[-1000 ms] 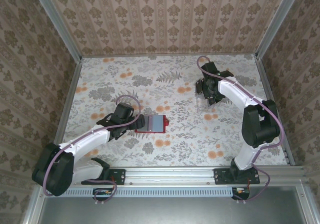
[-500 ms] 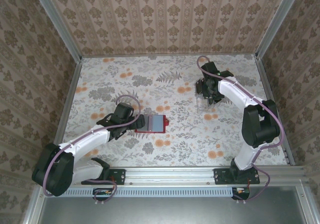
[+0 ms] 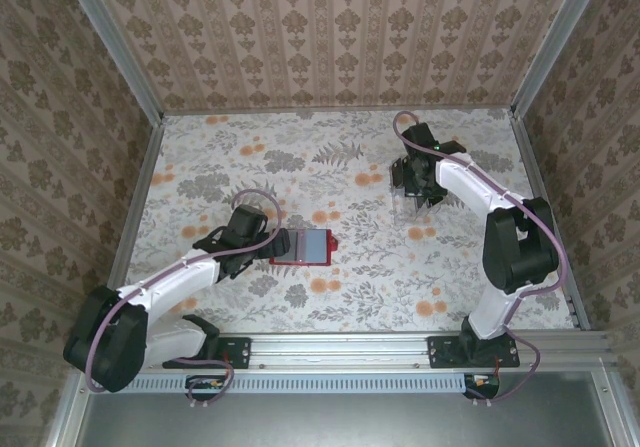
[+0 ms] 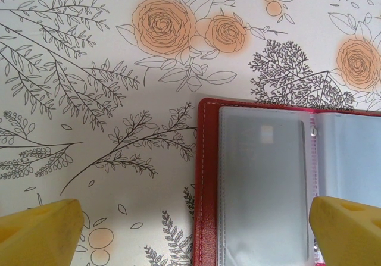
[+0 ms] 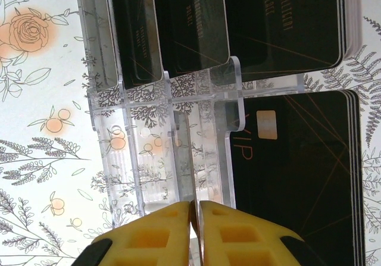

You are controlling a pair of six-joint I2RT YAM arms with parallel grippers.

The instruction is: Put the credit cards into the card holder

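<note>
The credit cards (image 5: 286, 22) are black and sit in a clear plastic rack (image 5: 202, 99) at the far right of the counter (image 3: 330, 167). Several stand in its upper slots. Another stack lies in the lower right compartment, its top card showing a gold chip and pale lettering.

The card holder (image 3: 302, 247) is well apart from them, left of centre on the counter. It lies open and flat. In the left wrist view its red border (image 4: 205, 188) frames clear pockets, and no card can be seen in them.

The right claw (image 5: 194, 218) hangs over the rack (image 3: 415, 207). Its yellow fingers (image 5: 155, 230) are drawn almost together, with only a slit between them. A thin upright sheet (image 5: 184, 159) runs into that slit. The pictures do not show whether it is a card seen edge-on or a wall of the rack.

From above, the right claw (image 3: 416, 189) sits at the end of an arm reaching to the far right. The left claw (image 3: 272, 244) is just beside the card holder's left edge. Its fingers (image 4: 38, 230) stand wide apart, one over bare counter and the other over the open pockets, and hold nothing. Patterned walls (image 3: 330, 37) close in the counter on three sides.
</note>
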